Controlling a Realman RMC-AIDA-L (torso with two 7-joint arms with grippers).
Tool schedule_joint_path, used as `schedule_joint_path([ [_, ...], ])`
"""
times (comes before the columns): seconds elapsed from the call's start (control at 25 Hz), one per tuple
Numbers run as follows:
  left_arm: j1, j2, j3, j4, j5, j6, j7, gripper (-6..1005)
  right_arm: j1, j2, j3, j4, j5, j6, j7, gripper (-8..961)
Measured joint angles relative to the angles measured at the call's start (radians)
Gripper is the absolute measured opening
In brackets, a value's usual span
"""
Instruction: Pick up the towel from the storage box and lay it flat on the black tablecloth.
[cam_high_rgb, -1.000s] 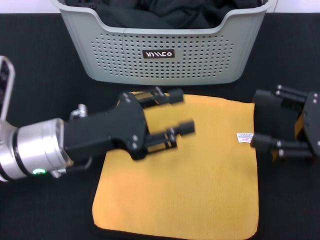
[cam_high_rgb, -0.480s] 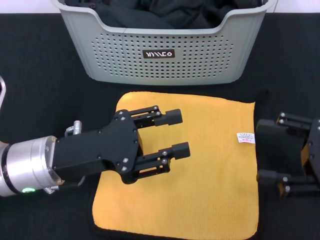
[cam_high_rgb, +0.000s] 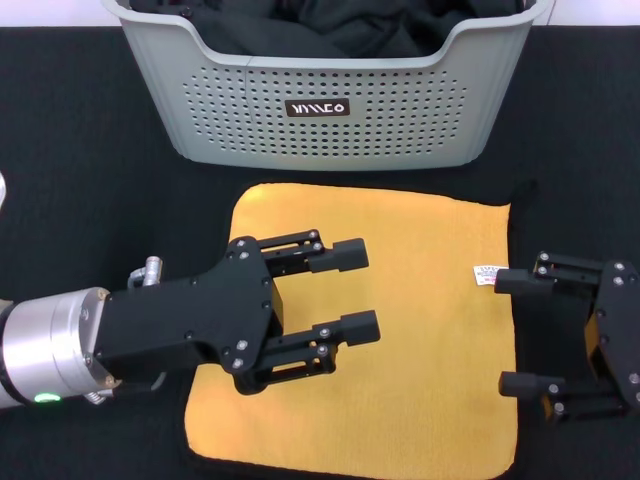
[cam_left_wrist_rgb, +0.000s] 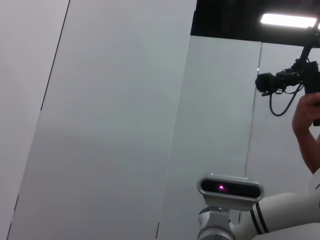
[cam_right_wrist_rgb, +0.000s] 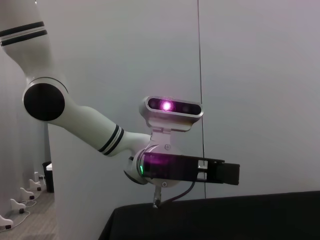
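My left gripper (cam_high_rgb: 355, 290), fingers apart, hovers over the fleecy orange-yellow towel (cam_high_rgb: 420, 360), which lies flat on the finely textured black tablecloth (cam_high_rgb: 80, 180). My right gripper (cam_high_rgb: 512, 333), also spread, sits at the towel's right edge beside its white label (cam_high_rgb: 488, 274). Beyond stands the perforated grey storage box (cam_high_rgb: 330, 95); its logo plate (cam_high_rgb: 317, 108) is unreadable.

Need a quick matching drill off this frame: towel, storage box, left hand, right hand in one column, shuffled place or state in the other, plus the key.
Column 1
1. towel
2. storage box
3. left hand
4. right hand

Column 2
A. open, at the towel's right edge near the white label
B. at the far side of the black tablecloth, dark fabric inside
C. spread flat, orange-yellow side up
D. open, over the towel's left-centre

Pairs: 1-C, 2-B, 3-D, 4-A
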Motion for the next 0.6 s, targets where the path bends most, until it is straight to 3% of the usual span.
schedule_joint_path([
  [0.6, -0.002, 0.004, -0.04, -0.005, 0.003, 0.002, 0.017, 605, 0.001, 0.015, 0.006, 0.001, 0.0, -0.001, -0.012, 811],
])
